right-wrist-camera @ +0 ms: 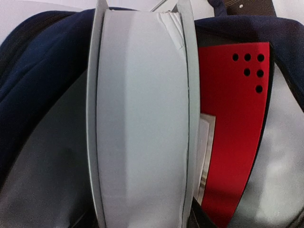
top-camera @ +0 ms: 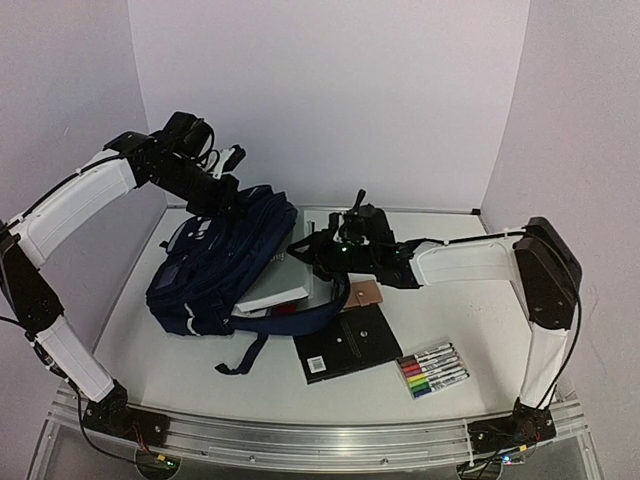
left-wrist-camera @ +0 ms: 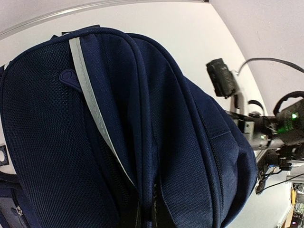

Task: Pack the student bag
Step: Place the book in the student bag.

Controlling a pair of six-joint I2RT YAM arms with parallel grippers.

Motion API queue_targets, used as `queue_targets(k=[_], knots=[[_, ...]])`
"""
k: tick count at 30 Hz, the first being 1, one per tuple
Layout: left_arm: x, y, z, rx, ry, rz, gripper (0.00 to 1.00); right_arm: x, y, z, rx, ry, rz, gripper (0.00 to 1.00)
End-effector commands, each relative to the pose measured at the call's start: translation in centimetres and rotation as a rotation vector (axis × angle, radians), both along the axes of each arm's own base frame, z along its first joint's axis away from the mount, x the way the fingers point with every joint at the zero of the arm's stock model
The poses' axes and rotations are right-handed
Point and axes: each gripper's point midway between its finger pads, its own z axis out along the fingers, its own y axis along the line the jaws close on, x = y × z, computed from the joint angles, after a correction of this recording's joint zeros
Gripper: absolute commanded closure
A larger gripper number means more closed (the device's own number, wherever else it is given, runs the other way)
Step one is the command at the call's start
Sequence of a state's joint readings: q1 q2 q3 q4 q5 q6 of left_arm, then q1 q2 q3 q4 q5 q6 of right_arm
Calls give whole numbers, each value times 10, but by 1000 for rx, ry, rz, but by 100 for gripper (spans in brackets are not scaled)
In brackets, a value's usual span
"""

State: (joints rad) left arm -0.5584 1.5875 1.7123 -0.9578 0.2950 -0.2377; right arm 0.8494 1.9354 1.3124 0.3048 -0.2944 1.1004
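Right pincer [top-camera: 314,262] clamped on white book [top-camera: 283,287], half inside student bag [top-camera: 215,265]; left pincer [top-camera: 224,194] closed on bag's 12 o'clock edge. Black notebook [top-camera: 345,345] and markers [top-camera: 432,370], 5 o'clock, not yet packed

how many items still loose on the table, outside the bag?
3: black notebook near the student bag, small brown pad just beyond it, marker pack to its right. The bag may hide more.

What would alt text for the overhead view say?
A navy student bag lies on a white table; the robot's left gripper pinches its top, the right gripper meets a white book poking from its opening. A black notebook and markers lie nearby.
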Motion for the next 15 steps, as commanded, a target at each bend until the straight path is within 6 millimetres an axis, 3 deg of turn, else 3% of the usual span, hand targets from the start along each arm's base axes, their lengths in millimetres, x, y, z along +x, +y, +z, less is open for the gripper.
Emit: queue_targets(k=[1,6,8,15], knots=[[-20,-25,87,-226,-202,-165,100,39,16,12,67,-124,-113,77],[-20,-32,82,-254,-167,-186,100,47,40,-6,61,-170,-125,76],[-20,-36,81,-274,-153,-197,100,46,53,-3,87,-189,-133,74],[-10,-42,70,-310,-119,-173,100,38,96,-13,113,-202,-96,52]])
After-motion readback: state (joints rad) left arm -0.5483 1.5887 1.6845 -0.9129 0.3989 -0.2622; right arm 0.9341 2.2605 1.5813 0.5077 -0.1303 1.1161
